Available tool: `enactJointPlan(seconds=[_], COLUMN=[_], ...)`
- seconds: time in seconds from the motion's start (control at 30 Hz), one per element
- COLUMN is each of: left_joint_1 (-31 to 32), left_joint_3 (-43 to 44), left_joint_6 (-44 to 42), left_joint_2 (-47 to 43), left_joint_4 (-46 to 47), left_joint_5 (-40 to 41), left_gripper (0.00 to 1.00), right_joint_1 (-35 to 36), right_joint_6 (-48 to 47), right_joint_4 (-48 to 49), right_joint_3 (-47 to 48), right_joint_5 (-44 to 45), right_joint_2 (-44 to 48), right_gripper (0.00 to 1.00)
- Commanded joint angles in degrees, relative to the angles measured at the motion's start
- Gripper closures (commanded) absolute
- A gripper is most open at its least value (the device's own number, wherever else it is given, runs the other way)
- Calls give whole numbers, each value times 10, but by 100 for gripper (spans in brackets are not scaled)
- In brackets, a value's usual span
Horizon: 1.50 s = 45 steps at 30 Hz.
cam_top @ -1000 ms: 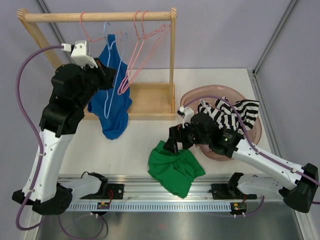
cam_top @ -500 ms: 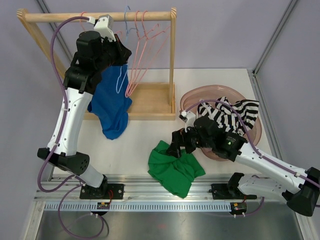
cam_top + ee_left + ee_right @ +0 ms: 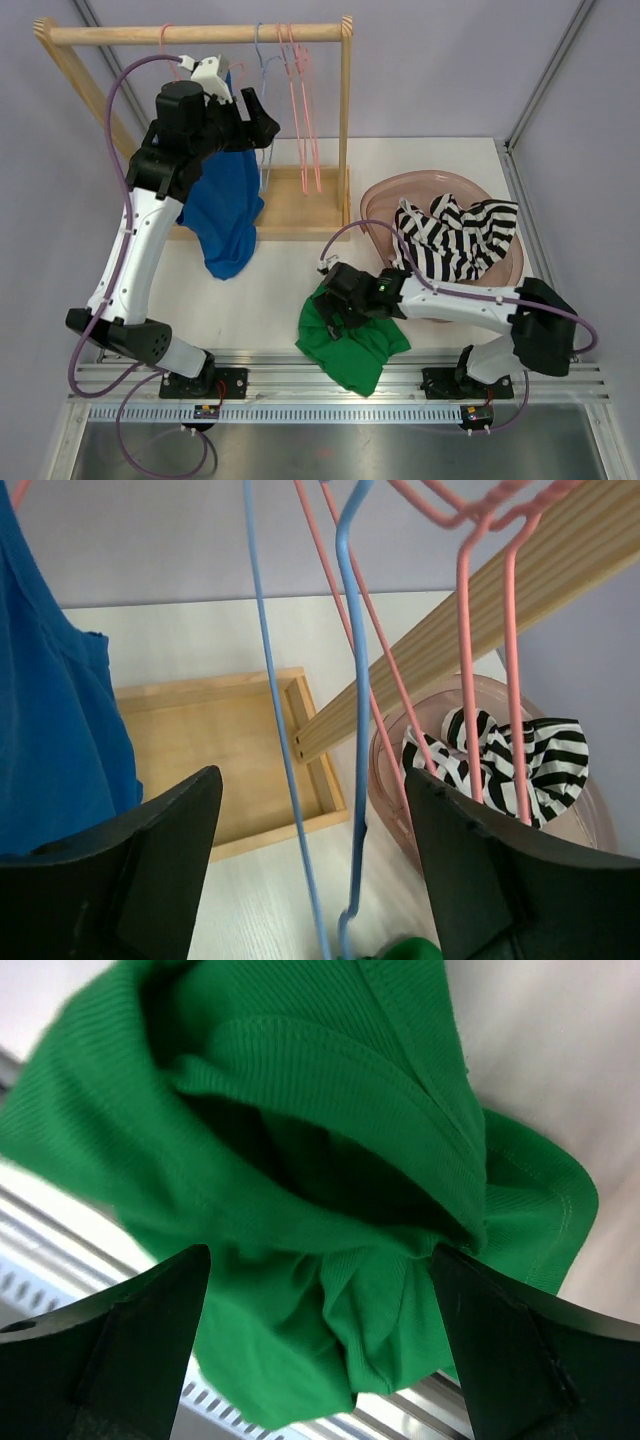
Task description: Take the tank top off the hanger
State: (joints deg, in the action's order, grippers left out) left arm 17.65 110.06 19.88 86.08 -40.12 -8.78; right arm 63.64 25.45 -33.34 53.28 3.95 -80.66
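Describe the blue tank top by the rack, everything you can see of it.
The blue tank top is plain solid blue, a soft knit-looking fabric with a narrow strap rising at its top. It hangs limp at the left of the wooden rack. Its lower part drapes over the front edge of the rack's base, and its rumpled hem reaches the table. The left arm crosses in front of its top, so what holds it up is hidden.

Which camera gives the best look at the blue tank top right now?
Top external: the blue tank top hangs there nearly whole, only its upper part hidden behind the left arm. Left wrist shows just one edge at the frame's left. Right wrist shows none, only a green garment.
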Motion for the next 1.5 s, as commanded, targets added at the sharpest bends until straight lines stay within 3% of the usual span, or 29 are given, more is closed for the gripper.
enactJointPlan(seconds=[0.0, 0.07, 0.2, 0.3, 0.33, 0.47, 0.5, 0.67, 0.8, 1.13, 1.47], left_joint_1=[-2, -2, -2, -2, -2, -2, -2, -2, -2, -2, -2], left_joint_3=[-19, -41, -70, -85, -88, -114, -119, -163, -194, -209, -170], left_joint_6=[-4, -3, -11, -19, -21, -38, -45, -65, -80, -90, -79], left_joint_2=[-94, -123, -204, -238, -261, -315, -323, -368, -385, -400, -385], left_joint_4=[7, 4, -13, -29, -32, -46, -50, -62, -67, -75, -74], left_joint_5=[43, 65, 115, 152, 161, 201, 204, 225, 235, 248, 236], left_gripper=[15, 1, 1, 1, 1, 1, 1, 1, 1, 1, 1], right_joint_1=[22, 34, 51, 60, 61, 61, 61, 60, 50, -69, -264], right_joint_6=[26, 42, 56, 60, 55, 38, 36, 19, 8, -41, -116], right_joint_4=[-42, -45, -13, 2, 6, 13, 12, -35, -117, -263, -191], right_joint_3=[41, 46, 39, 40, 44, 57, 60, 119, 192, 312, 316], right_joint_5=[72, 77, 62, 65, 68, 98, 111, 153, 244, 351, 320], right_joint_2=[-60, -104, -160, -185, -184, -142, -129, -30, 20, 117, 85], right_gripper=[1, 1, 1, 14, 43, 94, 100, 100, 100, 100, 100])
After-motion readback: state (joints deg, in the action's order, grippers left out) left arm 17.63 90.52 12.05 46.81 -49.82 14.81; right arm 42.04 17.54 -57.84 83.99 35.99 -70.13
